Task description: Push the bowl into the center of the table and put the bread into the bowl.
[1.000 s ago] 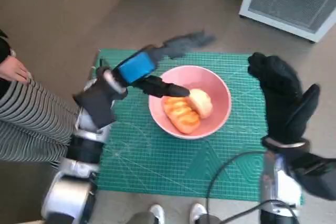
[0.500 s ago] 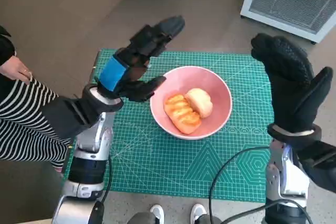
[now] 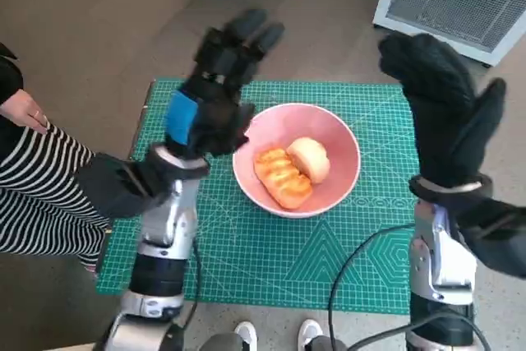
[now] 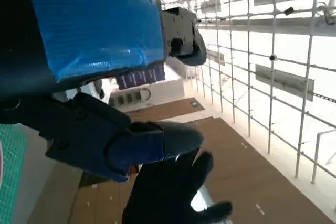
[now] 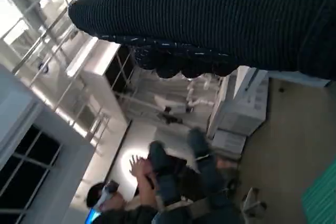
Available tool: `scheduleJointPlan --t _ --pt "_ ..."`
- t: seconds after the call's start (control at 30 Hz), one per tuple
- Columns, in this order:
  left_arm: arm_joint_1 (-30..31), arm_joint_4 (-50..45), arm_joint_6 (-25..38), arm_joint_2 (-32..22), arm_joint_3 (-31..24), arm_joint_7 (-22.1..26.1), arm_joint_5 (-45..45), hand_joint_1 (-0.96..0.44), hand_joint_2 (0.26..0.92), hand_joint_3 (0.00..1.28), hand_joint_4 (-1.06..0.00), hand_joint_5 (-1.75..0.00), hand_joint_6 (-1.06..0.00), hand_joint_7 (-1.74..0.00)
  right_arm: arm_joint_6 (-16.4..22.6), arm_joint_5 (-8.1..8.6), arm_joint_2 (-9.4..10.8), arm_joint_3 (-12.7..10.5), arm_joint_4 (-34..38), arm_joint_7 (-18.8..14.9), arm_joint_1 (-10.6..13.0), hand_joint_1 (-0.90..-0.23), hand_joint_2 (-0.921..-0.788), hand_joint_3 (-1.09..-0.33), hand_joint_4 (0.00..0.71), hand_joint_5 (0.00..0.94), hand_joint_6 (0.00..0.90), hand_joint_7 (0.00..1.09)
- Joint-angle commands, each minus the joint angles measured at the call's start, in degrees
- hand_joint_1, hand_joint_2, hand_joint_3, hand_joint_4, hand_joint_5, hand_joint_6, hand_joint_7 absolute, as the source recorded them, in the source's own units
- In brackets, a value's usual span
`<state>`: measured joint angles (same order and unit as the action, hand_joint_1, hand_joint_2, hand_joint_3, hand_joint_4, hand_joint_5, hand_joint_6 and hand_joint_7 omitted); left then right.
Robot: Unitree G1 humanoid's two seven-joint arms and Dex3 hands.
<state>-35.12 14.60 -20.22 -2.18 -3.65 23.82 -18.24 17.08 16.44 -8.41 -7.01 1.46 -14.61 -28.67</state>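
My left hand (image 3: 215,96) was black hard plastic, its back wrapped in a band of bright blue tape (image 3: 181,116), creased and glossy in the left wrist view. Its fingers (image 3: 246,34) were thick, smooth, dark segments with rounded tips. Below the wrist sat a black cuff (image 3: 123,182), then a silver-grey forearm (image 3: 160,265) built of stacked cylindrical sections with dark rings between them. My right hand (image 3: 444,113) wore a black knitted glove, its fine ribbing plain in the right wrist view, ending at a pale band at the wrist. The right forearm (image 3: 440,281) was pale grey too, and a black cable (image 3: 349,273) looped beside it.
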Motion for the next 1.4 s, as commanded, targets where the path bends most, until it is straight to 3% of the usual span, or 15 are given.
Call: scheduleJointPlan --t 0.03,0.9,1.4 --pt "0.1 0.7 -1.9 -0.8 -1.2 0.5 0.0 -0.7 0.921 0.48 0.0 -0.41 0.0 -0.6 -0.1 -0.94 -0.4 -0.3 2.0 -0.2 -0.4 -0.664 -0.921 -0.644 0.162 0.003 0.091 0.5" --pt "0.6 3.1 -5.8 -0.4 -2.2 2.9 -0.3 -0.68 0.921 0.46 -0.03 -0.3 0.0 -0.53 -0.6 -2.15 -1.2 -0.3 3.4 -0.1 -1.6 -0.66 -0.921 -0.654 0.171 0.005 0.062 0.49" --pt "0.5 3.1 -5.0 -0.7 -2.7 3.1 -1.1 -0.67 0.921 0.45 -0.05 -0.23 0.0 -0.54 -0.8 -1.9 -1.7 -0.7 4.2 -0.2 -2.1 -0.666 -0.921 -0.652 0.173 0.004 0.06 0.5"
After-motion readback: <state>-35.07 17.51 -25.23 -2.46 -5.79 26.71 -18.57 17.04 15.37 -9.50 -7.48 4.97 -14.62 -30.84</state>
